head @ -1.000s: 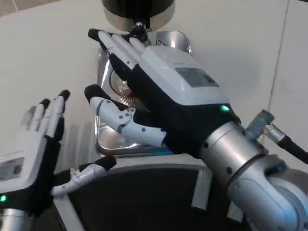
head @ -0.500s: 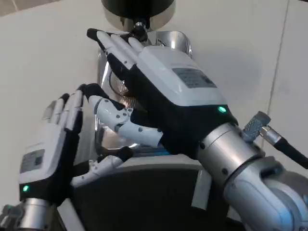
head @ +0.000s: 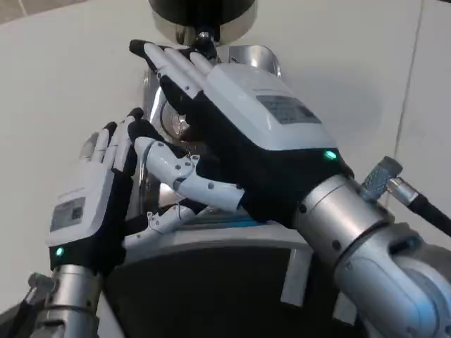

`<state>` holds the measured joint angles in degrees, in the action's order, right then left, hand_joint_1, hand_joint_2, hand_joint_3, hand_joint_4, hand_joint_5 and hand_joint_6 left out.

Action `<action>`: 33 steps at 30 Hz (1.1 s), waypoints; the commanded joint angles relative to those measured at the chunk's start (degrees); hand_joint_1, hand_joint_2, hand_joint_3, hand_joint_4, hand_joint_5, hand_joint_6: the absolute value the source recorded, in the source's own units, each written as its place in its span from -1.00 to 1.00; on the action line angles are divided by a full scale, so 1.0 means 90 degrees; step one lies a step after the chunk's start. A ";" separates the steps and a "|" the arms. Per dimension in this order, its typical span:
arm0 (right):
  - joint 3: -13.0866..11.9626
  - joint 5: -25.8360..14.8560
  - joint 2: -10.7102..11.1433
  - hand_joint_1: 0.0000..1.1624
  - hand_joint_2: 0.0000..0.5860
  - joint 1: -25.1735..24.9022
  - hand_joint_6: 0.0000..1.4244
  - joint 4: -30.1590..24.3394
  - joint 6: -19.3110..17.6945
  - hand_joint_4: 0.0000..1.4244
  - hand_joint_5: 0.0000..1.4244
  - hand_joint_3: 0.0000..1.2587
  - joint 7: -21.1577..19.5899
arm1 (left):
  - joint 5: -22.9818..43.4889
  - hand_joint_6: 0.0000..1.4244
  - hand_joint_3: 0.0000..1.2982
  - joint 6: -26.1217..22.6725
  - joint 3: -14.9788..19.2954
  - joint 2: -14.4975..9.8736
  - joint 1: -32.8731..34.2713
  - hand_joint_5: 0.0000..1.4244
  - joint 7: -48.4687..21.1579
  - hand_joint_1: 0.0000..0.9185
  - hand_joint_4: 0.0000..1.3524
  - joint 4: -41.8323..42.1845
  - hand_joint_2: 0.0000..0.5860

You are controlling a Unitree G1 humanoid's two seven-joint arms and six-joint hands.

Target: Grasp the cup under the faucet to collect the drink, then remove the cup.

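Hands at the drip tray

Cup, clear and mostly hidden (head: 175,121), sits on the shiny steel drip tray (head: 262,58) under the black faucet (head: 203,34). Right hand (head: 239,134) spreads over it, grip unclear; left hand (head: 95,204) waits open, just left

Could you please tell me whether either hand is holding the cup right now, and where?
It cannot be told: the right hand covers the cup; the left hand sits beside it.
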<state>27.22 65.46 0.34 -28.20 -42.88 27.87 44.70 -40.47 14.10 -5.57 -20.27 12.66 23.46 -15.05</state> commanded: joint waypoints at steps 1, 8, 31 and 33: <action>-0.0173 -0.0143 0.0017 -1.00 0.84 0.0169 -1.00 0.0079 -0.0083 -1.00 -1.00 -1.00 0.0105 | 0.0042 -1.00 -1.00 -0.0058 -0.0090 0.0017 0.0179 -1.00 0.0102 -0.99 -1.00 -0.0271 -0.92; -0.0525 -0.0389 0.0058 -0.96 0.98 0.0449 -1.00 -0.0238 -0.0504 -1.00 -1.00 -1.00 -0.0531 | -0.0023 -1.00 -1.00 -0.0088 -0.0237 0.0037 0.0225 -1.00 0.0160 -0.96 -1.00 -0.0343 -0.90; -0.1638 -0.0086 0.0385 -0.85 0.92 0.3557 -1.00 -0.1902 -0.2217 -1.00 -1.00 -1.00 -0.1649 | 0.0037 -1.00 -1.00 -0.0135 -0.0467 0.0125 0.0748 -1.00 0.0357 -0.93 -1.00 -0.0917 -0.87; -0.1879 -0.0142 0.0351 -0.84 0.92 0.3720 -1.00 -0.1902 -0.2427 -1.00 -1.00 -1.00 -0.1664 | 0.0074 -1.00 -1.00 -0.0136 -0.0459 0.0140 0.0818 -1.00 0.0385 -0.93 -1.00 -0.1022 -0.86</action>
<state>12.53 64.80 3.60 3.38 -59.09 8.66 30.58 -40.60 13.13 -9.64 -19.21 19.40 25.90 -22.68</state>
